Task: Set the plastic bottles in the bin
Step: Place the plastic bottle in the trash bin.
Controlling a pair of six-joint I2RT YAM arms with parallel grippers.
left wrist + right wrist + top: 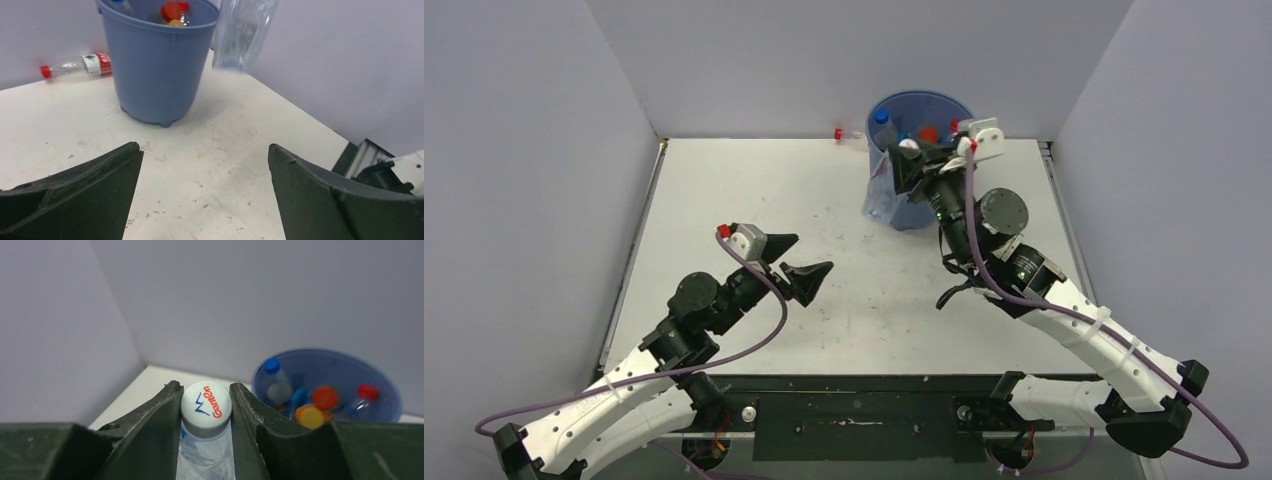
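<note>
The right gripper (pixel 205 387) pinches a clear bottle (pixel 205 460) by the neck, just under its white cap. The bottle hangs down below the fingers, just outside the blue bin (pixel 390 390). The bin is ahead of this gripper, a bit to its right. Inside it are bottles with blue, red, orange and yellow caps. The left gripper (pixel 202 149) is spread wide and holds nothing. Far ahead of it, left of the bin, one red-capped bottle (pixel 82 65) lies on the table (pixel 225 165).
</note>
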